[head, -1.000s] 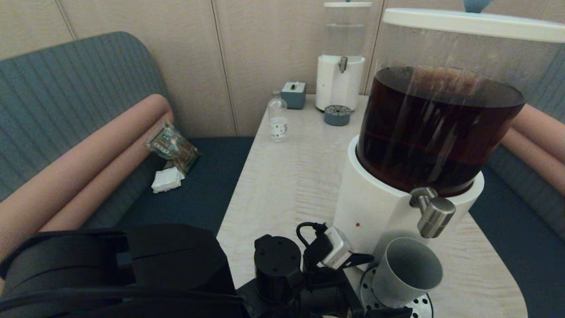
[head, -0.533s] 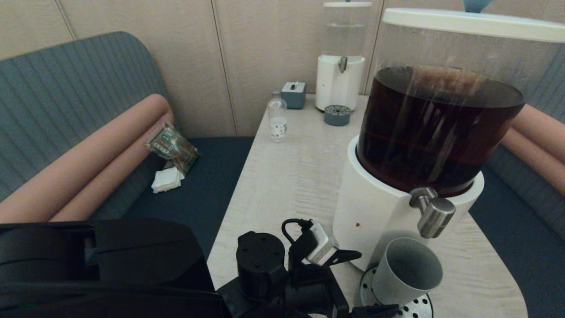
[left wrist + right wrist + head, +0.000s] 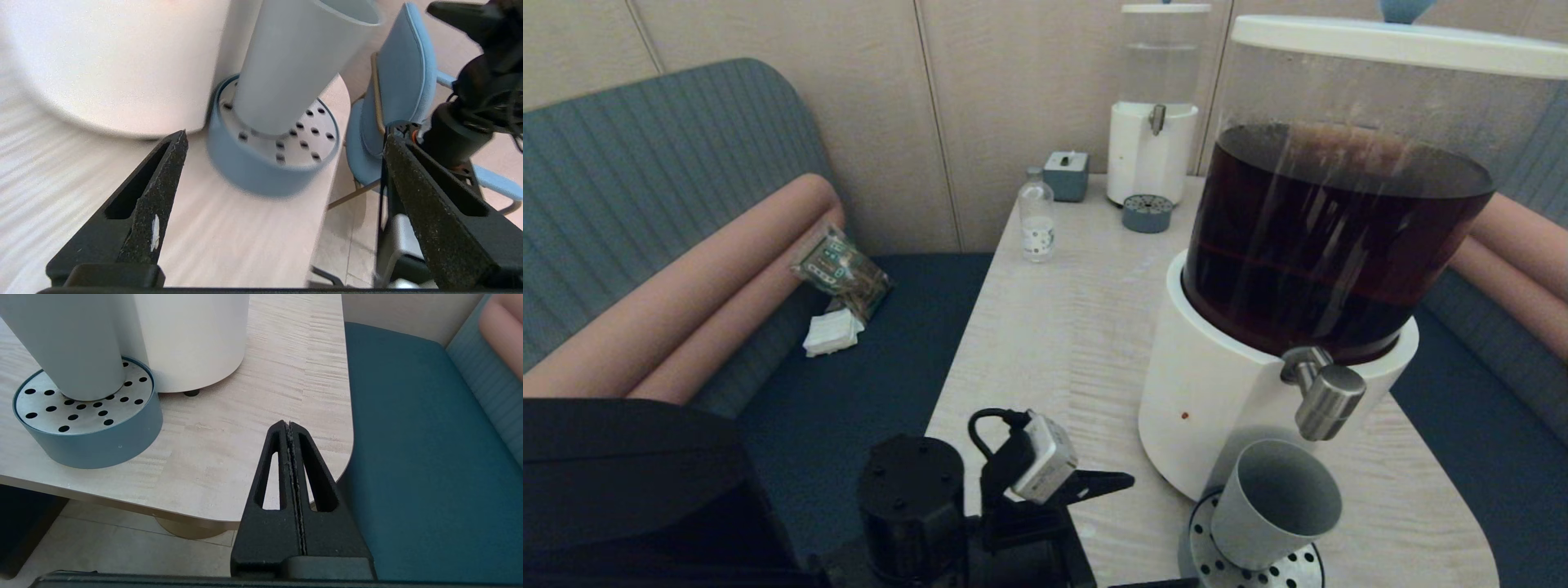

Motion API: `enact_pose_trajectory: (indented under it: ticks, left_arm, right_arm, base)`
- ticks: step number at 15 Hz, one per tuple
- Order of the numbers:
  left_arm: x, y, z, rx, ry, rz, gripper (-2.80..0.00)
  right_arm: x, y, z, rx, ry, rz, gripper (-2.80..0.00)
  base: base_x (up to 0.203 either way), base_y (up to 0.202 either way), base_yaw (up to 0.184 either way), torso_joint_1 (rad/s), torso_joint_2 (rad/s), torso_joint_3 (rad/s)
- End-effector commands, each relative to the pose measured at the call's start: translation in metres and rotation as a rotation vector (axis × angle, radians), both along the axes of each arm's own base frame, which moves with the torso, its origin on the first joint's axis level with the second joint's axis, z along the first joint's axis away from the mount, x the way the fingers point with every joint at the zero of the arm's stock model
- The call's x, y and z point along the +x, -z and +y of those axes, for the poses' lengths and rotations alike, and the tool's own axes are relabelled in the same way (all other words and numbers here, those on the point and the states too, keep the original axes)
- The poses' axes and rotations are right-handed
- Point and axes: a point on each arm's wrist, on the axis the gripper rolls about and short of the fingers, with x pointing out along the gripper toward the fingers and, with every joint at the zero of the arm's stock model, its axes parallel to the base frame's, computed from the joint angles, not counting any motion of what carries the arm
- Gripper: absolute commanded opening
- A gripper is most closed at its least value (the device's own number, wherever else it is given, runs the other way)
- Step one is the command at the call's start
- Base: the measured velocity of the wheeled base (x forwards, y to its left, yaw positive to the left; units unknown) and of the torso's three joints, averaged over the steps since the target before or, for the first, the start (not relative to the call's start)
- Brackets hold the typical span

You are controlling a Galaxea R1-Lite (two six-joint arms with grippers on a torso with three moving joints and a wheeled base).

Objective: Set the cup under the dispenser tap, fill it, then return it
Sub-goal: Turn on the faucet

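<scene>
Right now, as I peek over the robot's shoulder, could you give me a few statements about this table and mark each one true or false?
1. The cup stands on the round perforated drip tray below the dispenser tap. True.
2. The left gripper is clamped around the cup. False: its jaws are open and apart from the cup.
3. The right gripper is shut and holds nothing. True.
4. The big dispenser holds clear water. False: its liquid is dark brown.
5. A small clear bottle stands at the far end of the table. True.
</scene>
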Motion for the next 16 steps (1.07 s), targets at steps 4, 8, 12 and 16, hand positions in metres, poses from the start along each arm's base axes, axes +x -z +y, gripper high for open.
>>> enact_pose_trajectory:
  ticks: [4, 8, 12, 16]
  left_arm:
    - [-0.038, -0.054, 0.072, -0.109, -0.106, -0.105, -2.80]
    - [-0.053, -0.081, 0.129, -0.209, -0.413, -0.201, -2.80]
    - [-0.062, -0.099, 0.160, -0.349, -0.745, -0.229, -2.80]
    - [-0.085, -0.108, 0.191, -0.439, -0.964, -0.314, -2.80]
  right_arm:
    - [0.000, 0.003, 0.000, 0.001, 0.000, 0.004, -2.80]
    - [0.000, 0.003, 0.000, -0.002, 0.000, 0.004, -2.80]
    - [0.000, 0.003, 0.000, 0.001, 0.000, 0.004, -2.80]
    - [0.000, 0.003, 0.000, -0.001, -0.001, 0.005, -2.80]
  base:
    - [0.000, 0.000, 0.000, 0.000, 0.00, 0.000]
    - [0.000, 0.000, 0.000, 0.000, 0.00, 0.000]
    - [0.000, 0.000, 0.000, 0.000, 0.00, 0.000]
    - [0.000, 0.000, 0.000, 0.000, 0.00, 0.000]
